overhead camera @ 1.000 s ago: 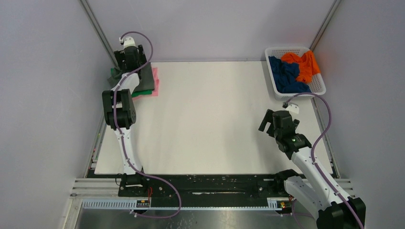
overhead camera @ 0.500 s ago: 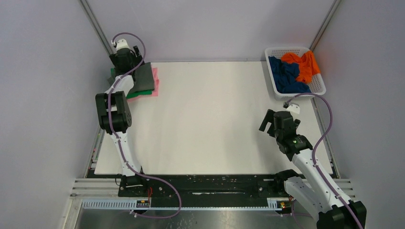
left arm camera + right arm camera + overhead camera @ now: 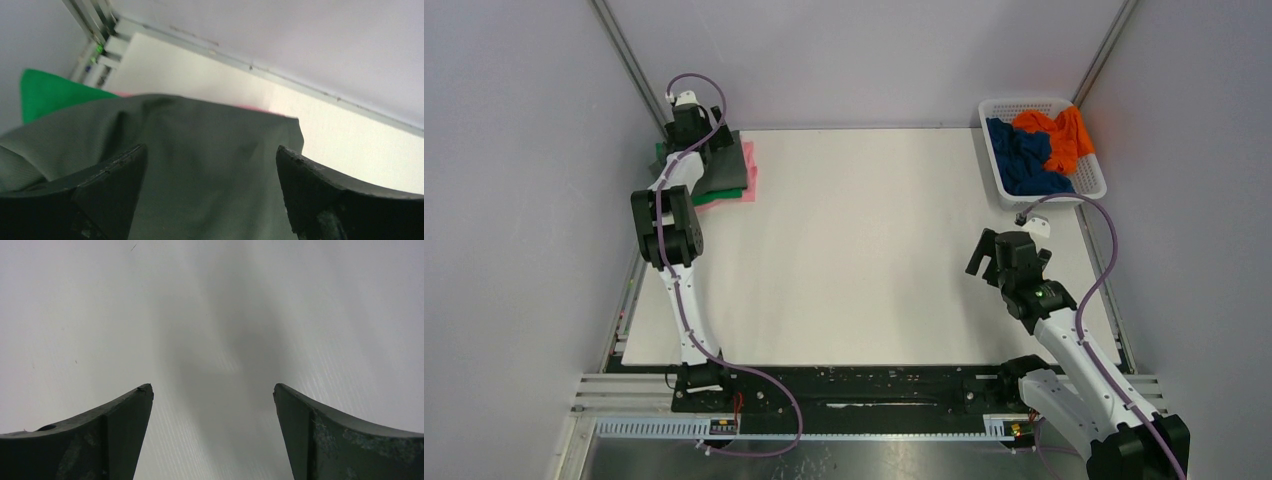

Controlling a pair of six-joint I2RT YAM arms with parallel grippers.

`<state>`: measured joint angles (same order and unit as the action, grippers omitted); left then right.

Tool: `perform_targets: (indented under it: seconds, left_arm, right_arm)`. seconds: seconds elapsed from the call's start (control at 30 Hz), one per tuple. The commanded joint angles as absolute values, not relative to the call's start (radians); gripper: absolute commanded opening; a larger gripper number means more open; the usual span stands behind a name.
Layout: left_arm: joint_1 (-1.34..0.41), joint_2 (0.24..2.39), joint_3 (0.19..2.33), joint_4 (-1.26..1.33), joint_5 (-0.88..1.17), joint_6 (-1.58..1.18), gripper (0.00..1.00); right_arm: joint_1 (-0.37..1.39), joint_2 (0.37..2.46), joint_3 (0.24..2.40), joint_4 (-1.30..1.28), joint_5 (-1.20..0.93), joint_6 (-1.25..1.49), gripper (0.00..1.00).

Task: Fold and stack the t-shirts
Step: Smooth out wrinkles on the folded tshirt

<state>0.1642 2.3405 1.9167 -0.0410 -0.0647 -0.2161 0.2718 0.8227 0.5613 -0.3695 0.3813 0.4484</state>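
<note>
A folded dark grey t-shirt (image 3: 727, 164) lies on top of a pink t-shirt (image 3: 749, 178) and a green t-shirt (image 3: 714, 197) at the table's far left corner. My left gripper (image 3: 696, 138) is open right over the dark grey shirt (image 3: 210, 165), holding nothing; green cloth (image 3: 50, 92) shows at the left of that view. The orange t-shirt (image 3: 1062, 135) and navy blue t-shirt (image 3: 1022, 157) lie crumpled in the white basket (image 3: 1091, 185) at the far right. My right gripper (image 3: 984, 255) is open and empty above bare table (image 3: 210, 340).
The white table (image 3: 874, 240) spreads between the stack and the basket. Grey walls and metal frame posts close in the back and sides. The arm bases and a black rail run along the near edge.
My left gripper moved down and tilted over the stack at the far left corner. The right arm has not moved.
</note>
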Motion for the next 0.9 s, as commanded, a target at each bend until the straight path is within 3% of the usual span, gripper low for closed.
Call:
perform_targets:
  seconds: [0.0, 0.3, 0.47, 0.87]
  left_arm:
    - [0.178, 2.342, 1.993, -0.065, -0.123, -0.238, 0.99]
    - [0.184, 2.408, 2.061, 0.101, -0.341, -0.069, 0.99]
    - [0.188, 2.477, 2.184, 0.073, -0.356, -0.035, 0.99]
    - [0.207, 2.427, 2.104, 0.115, -0.404, -0.078, 0.99]
  right_arm:
    - [0.268, 0.834, 0.627, -0.361, 0.41, 0.435, 0.98]
    - [0.269, 0.81, 0.664, -0.384, 0.403, 0.452, 0.99]
    - [0.269, 0.793, 0.683, -0.4, 0.394, 0.464, 0.98]
    - [0.268, 0.722, 0.681, -0.428, 0.399, 0.463, 0.98]
